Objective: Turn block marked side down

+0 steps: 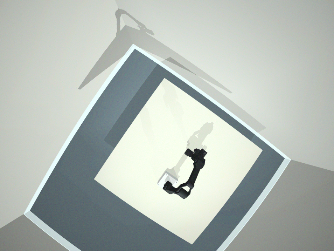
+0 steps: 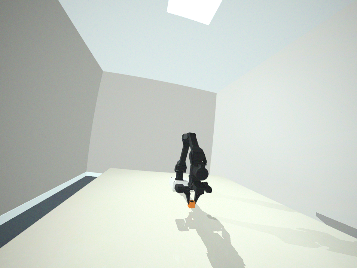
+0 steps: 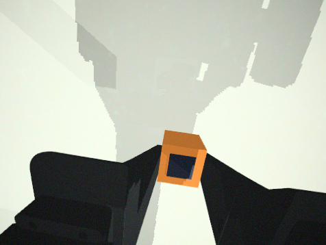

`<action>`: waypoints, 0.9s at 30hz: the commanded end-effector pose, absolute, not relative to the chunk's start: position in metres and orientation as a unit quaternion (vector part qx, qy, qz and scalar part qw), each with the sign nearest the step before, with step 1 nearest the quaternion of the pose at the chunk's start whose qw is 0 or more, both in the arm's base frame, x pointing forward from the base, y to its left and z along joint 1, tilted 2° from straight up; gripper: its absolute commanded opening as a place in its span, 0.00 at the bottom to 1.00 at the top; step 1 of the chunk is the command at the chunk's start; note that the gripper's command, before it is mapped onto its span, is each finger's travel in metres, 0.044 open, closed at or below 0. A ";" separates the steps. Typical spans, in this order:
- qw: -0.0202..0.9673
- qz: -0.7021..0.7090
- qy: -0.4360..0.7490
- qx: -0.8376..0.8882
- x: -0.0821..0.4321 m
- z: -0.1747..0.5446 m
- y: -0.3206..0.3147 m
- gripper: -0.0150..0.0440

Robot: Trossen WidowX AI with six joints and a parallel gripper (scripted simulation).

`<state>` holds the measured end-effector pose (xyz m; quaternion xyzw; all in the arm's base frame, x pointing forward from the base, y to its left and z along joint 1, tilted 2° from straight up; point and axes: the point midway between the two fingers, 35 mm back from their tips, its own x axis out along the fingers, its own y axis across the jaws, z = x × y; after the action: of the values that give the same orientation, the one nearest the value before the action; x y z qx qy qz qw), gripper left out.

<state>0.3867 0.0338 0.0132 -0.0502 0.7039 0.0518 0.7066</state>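
The small orange block has a dark navy square on one face, the marked side. That side faces up, towards the wrist camera. My gripper is shut on the block, with one black finger against each of two opposite sides. The block looks held a little above the cream table, apart from the shadow in the exterior view. In the top view the block is hidden under the gripper. The block's underside is hidden in all views.
The arm's white base stands on the table behind the gripper in the exterior view. The arm's shadow falls across the table. Dark floor lies beyond the table's edges, with walls around it.
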 end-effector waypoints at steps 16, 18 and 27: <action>0.795 0.058 0.603 -0.043 0.390 0.006 0.033 0.25; 0.804 0.059 0.591 -0.042 0.389 0.005 0.033 0.25; 0.841 0.061 0.536 -0.039 0.386 0.005 0.033 0.25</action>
<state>0.3897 0.0326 0.0041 -0.0395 0.5590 0.0571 0.8262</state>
